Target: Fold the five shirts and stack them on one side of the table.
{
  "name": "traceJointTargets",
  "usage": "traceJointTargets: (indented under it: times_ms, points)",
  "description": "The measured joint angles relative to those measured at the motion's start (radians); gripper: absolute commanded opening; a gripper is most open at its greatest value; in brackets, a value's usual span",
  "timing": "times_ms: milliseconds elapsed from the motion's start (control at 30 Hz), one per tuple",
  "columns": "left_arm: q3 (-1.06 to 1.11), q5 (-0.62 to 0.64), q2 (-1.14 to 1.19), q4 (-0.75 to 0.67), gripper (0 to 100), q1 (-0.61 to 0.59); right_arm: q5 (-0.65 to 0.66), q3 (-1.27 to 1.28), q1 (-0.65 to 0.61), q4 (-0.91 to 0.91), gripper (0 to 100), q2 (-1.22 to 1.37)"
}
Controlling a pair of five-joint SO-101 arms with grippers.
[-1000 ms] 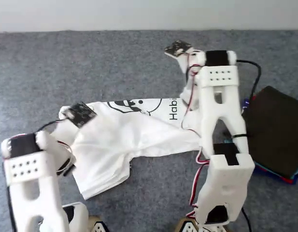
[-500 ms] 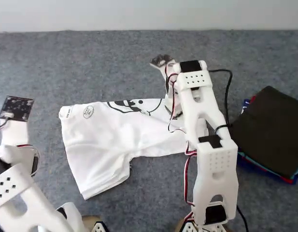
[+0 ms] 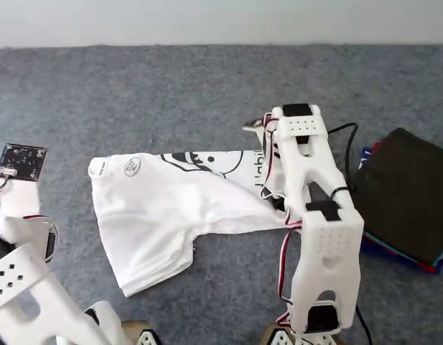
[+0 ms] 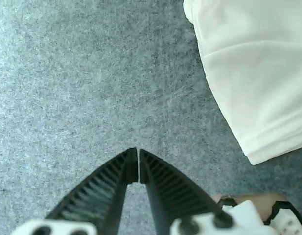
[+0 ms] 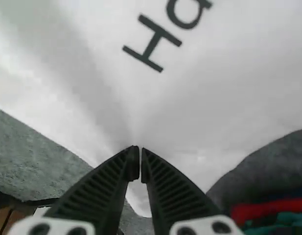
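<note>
- The white shirt [image 3: 171, 208] lies at the centre of the high view, spread crosswise and rumpled. One sleeve trails toward the lower left of the frame, and the shirt is not yet a neat fold.
- The right gripper [image 5: 140, 164] has its jaws together on the shirt's printed right end. Creases in the cloth run into the tips, so it appears clamped on a pinch of fabric. The pinch looks thin, and a quick pull could slip it free and drop that end in a heap.
- If the gripper drags that end instead of lifting it, the lower layer could ride along on the grey carpet [image 3: 135, 86] and skew the fold.
- The left gripper [image 4: 139, 164] is closed on nothing, over bare carpet at the left edge of the high view, just beside the shirt's hem. With nothing pinning that side, the whole shirt may slide toward the right.
- The stack of folded shirts [image 3: 408, 194] sits at the right edge of the high view, near the right arm. A wide swing of that arm might knock it askew.
</note>
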Motion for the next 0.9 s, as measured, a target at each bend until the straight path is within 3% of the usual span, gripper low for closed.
traceJointTargets:
  times_ms: [200, 400, 600, 900]
  points:
    - [0.0, 0.0, 0.0, 0.0, 1, 0.0, -0.008, -0.064, 0.003, 0.0, 0.9, -0.152]
    - [0.0, 0.0, 0.0, 0.0, 1, 0.0, -0.124, -0.14, 0.003, -0.009, 2.0, -0.18]
    - [0.0, 0.0, 0.0, -0.012, 1, 0.0, -0.29, -0.152, -0.012, -0.043, 27.4, -0.089]
    - [0.026, 0.0, -0.002, -0.101, 1, 0.0, -0.368, -0.272, -0.025, -0.147, 19.7, 0.061]
